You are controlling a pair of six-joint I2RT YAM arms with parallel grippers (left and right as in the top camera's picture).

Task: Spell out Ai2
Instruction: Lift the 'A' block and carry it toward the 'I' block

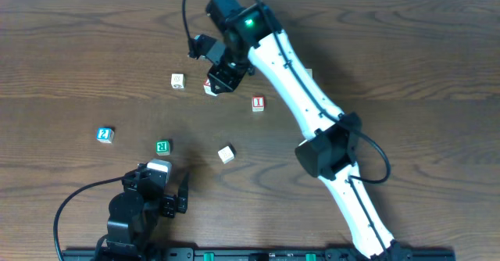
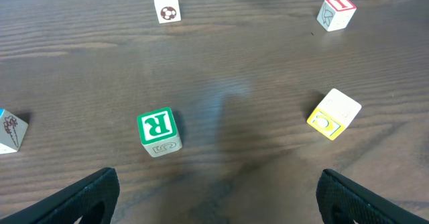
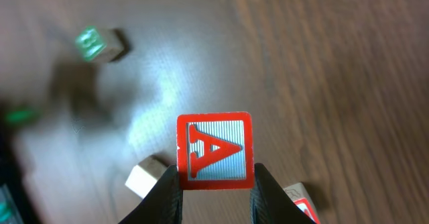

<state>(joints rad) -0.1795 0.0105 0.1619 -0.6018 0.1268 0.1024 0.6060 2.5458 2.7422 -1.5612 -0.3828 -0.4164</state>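
Clearly the right claw (image 3: 214,182) is clamped on the red A block (image 3: 214,150), which seems raised off the bench (image 1: 406,66). Near it lies the red I block (image 1: 258,103). The blue block (image 1: 105,134), apparently the 2, sits well apart, nearer the left arm. The left claw (image 2: 214,200) gapes wide and holds nothing. No letters are lined up yet, so I judge only the first step is underway.

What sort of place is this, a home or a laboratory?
Probably a robotics lab bench: a white right arm and a black left arm mounted at a wooden table, plus the toy A block and R block.
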